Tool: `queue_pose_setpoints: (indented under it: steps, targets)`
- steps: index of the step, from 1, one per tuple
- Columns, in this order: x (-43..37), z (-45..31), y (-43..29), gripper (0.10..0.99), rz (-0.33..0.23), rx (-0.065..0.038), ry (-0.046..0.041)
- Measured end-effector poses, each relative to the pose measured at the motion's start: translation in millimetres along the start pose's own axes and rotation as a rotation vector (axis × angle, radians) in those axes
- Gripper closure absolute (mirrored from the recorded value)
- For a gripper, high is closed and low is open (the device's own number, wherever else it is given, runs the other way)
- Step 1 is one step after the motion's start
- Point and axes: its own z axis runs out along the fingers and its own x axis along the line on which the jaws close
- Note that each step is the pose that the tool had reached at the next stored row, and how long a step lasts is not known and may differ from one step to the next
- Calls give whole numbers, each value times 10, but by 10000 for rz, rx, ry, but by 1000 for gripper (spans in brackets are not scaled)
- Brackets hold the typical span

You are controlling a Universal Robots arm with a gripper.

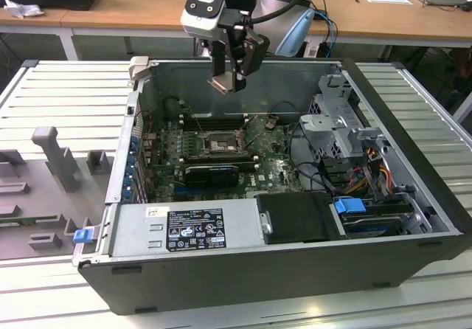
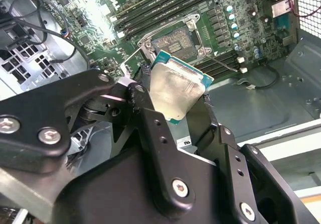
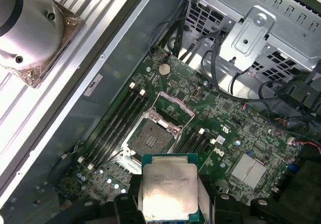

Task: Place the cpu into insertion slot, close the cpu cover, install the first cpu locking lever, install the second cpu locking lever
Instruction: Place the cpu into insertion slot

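My gripper (image 1: 226,82) hangs above the open computer case, shut on the cpu (image 1: 220,85), a flat silver-topped square chip with a green rim. In both wrist views the black fingers (image 2: 144,108) clamp the cpu (image 2: 175,89) (image 3: 168,191) by two opposite edges. Well below it on the green motherboard lies the insertion slot (image 1: 219,143) (image 2: 173,40) (image 3: 150,139), dark, square and empty. The cpu cover (image 3: 173,106) (image 2: 132,61), a thin silver frame, stands tilted up at one end of the slot.
Long black memory slots (image 3: 113,126) flank the socket on both sides. A black memory module stands just in front of it, and beyond that a power supply (image 1: 184,226). A metal drive cage (image 1: 341,122) and cables fill the exterior view's right. Grey fixtures (image 1: 55,156) stand outside the case.
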Motion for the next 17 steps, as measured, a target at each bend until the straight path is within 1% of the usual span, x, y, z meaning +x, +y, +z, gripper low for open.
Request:
queue_pose_setpoints:
  steps: [6, 12, 15, 17]
  targets:
    - [2, 3, 0, 557, 418, -8, -38]
    - [2, 4, 0, 557, 1098, -22, -99]
    - [2, 10, -1, 557, 1546, -31, -138]
    - [2, 18, -3, 557, 2013, -41, -179]
